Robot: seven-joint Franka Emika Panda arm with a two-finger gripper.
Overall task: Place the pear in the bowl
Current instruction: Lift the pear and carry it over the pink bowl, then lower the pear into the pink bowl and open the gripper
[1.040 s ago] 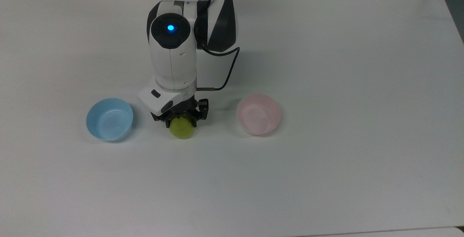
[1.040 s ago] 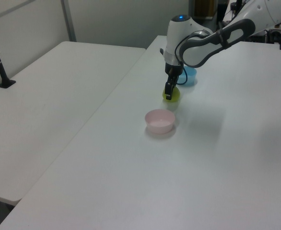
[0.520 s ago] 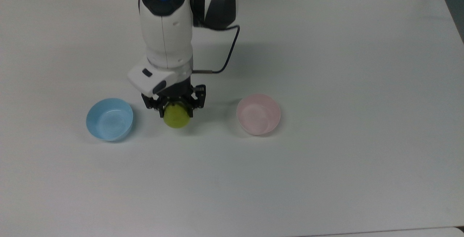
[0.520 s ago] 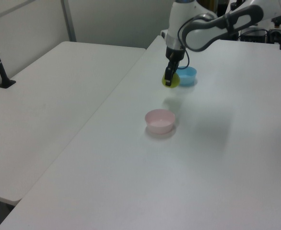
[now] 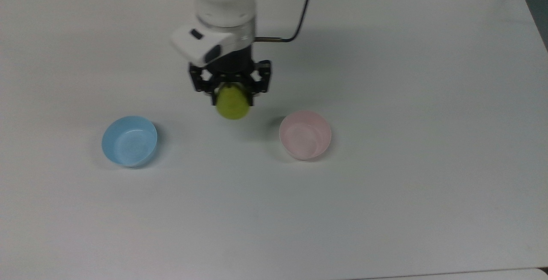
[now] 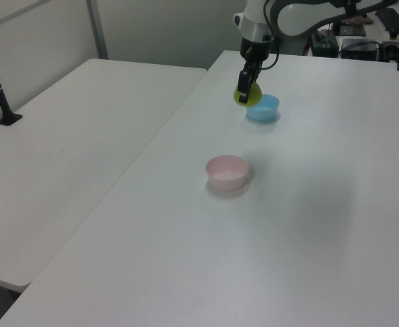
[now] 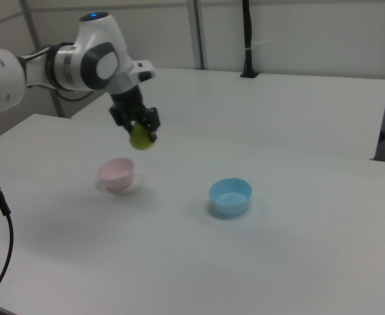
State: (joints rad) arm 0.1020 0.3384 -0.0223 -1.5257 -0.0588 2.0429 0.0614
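Between the gripper's (image 5: 231, 93) closed fingers you hold the pear (image 5: 232, 103) aloft; next, carry it over the pink bowl (image 5: 305, 135), then release.

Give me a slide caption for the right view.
The tool carries the pear in the air above the white table, between the pink bowl and blue bowl.
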